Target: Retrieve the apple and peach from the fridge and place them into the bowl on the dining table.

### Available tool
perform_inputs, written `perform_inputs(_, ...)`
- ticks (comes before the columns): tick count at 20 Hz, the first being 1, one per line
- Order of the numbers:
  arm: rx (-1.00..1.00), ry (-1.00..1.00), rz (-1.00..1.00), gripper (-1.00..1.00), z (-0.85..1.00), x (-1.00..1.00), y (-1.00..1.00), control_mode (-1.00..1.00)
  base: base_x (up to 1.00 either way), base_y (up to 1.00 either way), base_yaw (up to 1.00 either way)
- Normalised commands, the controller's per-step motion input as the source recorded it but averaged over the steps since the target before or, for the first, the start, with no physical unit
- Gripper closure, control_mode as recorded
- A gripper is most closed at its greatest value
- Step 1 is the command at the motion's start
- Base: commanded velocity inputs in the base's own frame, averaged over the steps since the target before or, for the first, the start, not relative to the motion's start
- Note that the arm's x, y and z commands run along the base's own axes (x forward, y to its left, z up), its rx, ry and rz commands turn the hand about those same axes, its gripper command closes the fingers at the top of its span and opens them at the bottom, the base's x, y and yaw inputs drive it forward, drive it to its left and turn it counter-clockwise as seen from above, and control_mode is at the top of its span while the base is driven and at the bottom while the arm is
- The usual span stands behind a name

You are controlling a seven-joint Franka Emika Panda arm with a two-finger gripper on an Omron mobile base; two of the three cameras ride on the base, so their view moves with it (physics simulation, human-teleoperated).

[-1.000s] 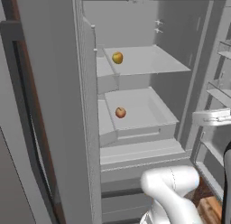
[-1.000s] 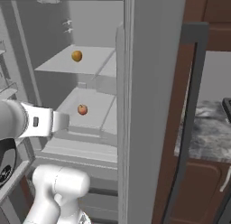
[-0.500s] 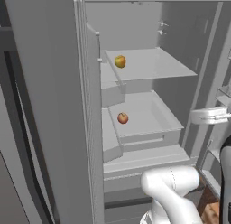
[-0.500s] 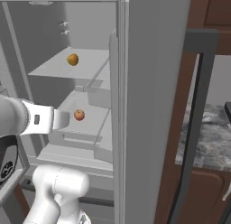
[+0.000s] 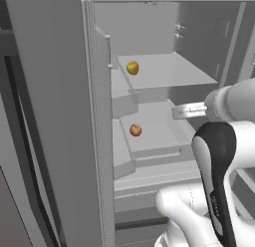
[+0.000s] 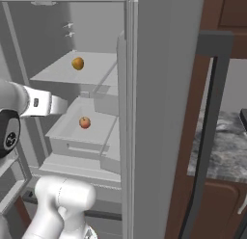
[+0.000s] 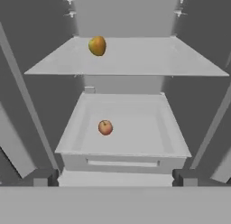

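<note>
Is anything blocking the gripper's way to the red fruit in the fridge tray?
Nothing visible does. The fridge stands open, and in the hand view the red fruit lies alone in the lower tray, with open space ahead of the fingertips.

The fridge (image 5: 74, 116) is too big for the pictures, so its top and bottom are cut off. In the hand view, both dark fingers (image 7: 43, 178) poke up only a little, so you cannot tell how wide they stand. The stone tabletop (image 6: 219, 153) is cut off at the right edge
</note>
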Motion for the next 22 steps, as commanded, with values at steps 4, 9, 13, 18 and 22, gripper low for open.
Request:
perform_inputs(4,0.00,0.01,0.00,-1.00,0.03,0.59,0.01,-1.00,0.00,0.00,0.00)
perform_inputs(9,0.02,0.00,0.05,-1.00,0.07,0.63,0.00,-1.00,0.00,0.00,0.00)
perform_inputs(13,0.00,0.00,0.08,-1.00,0.01,0.53,0.11,-1.00,0.00,0.00,0.00)
perform_inputs(18,0.00,0.00,0.04,-1.00,0.10,0.44,0.09,-1.00,0.00,0.00,0.00)
perform_inputs(22,0.00,0.00,0.03,-1.00,0.08,0.52,0.11,-1.00,0.00,0.00,0.00)
